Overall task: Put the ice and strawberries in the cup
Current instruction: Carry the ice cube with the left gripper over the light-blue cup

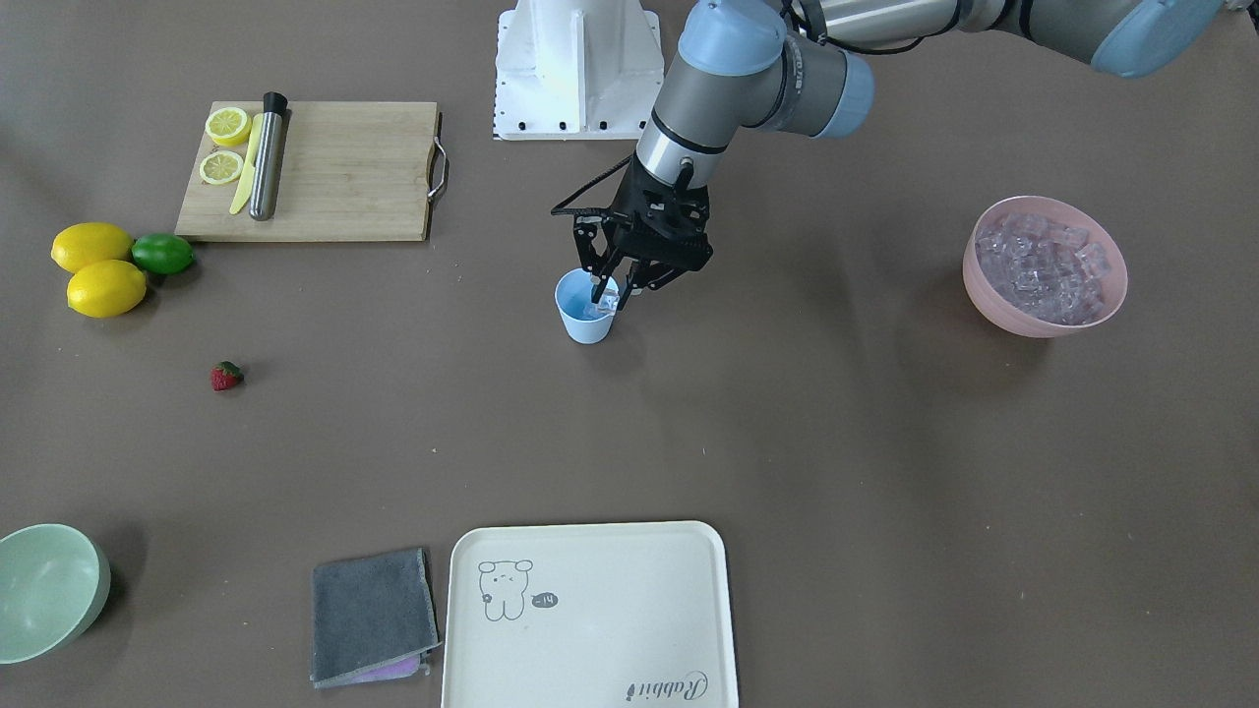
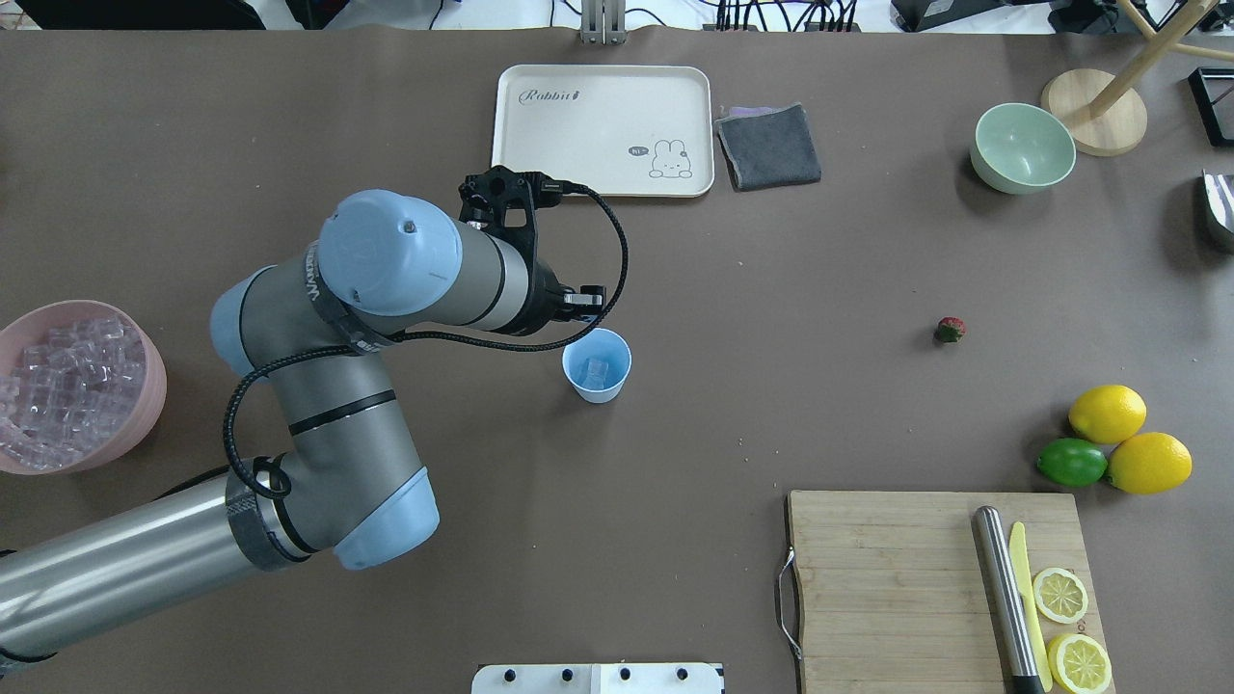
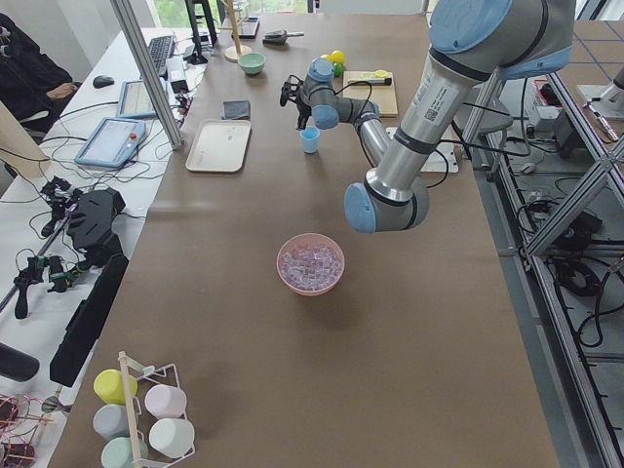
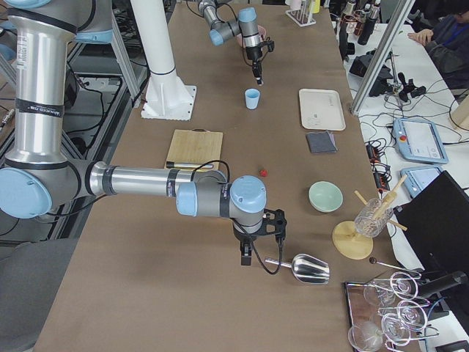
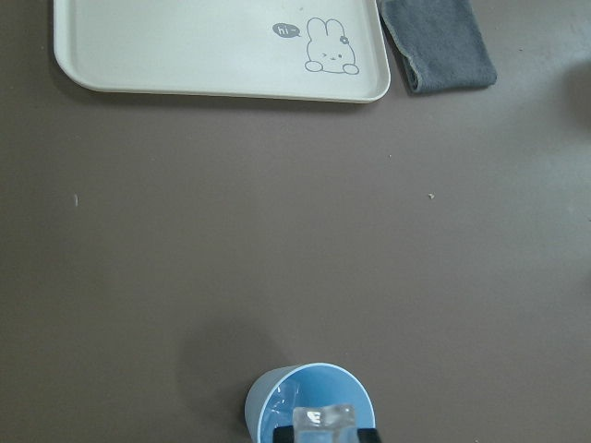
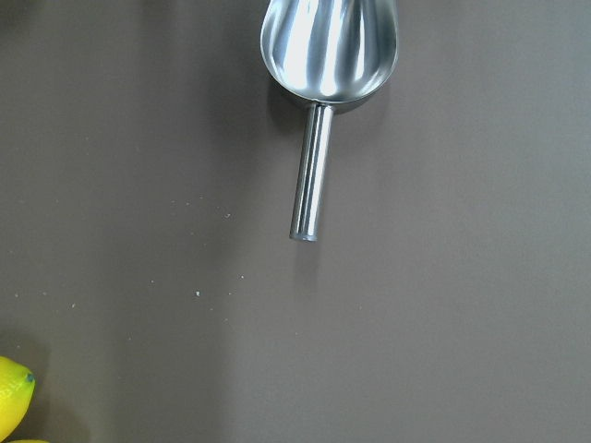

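Note:
The light blue cup (image 1: 586, 315) stands upright mid-table; it also shows in the overhead view (image 2: 597, 366) and the left wrist view (image 5: 309, 397). My left gripper (image 1: 615, 293) hangs right over the cup's mouth, shut on a clear ice cube (image 5: 323, 417). The rest of the ice (image 1: 1043, 265) fills a pink bowl (image 1: 995, 307) off to the left arm's side. The strawberry (image 1: 226, 376) lies alone on the table, far from the cup. My right gripper (image 4: 247, 257) shows only in the exterior right view, beside a metal scoop; I cannot tell if it is open or shut.
A cutting board (image 1: 354, 177) holds lemon halves, a yellow knife and a steel muddler. Two lemons and a lime (image 1: 162, 254) lie beside it. A cream tray (image 1: 590, 629), a grey cloth (image 1: 372, 615) and a pale green bowl (image 1: 44, 590) sit along the far edge. The scoop (image 6: 328, 55) lies under the right wrist.

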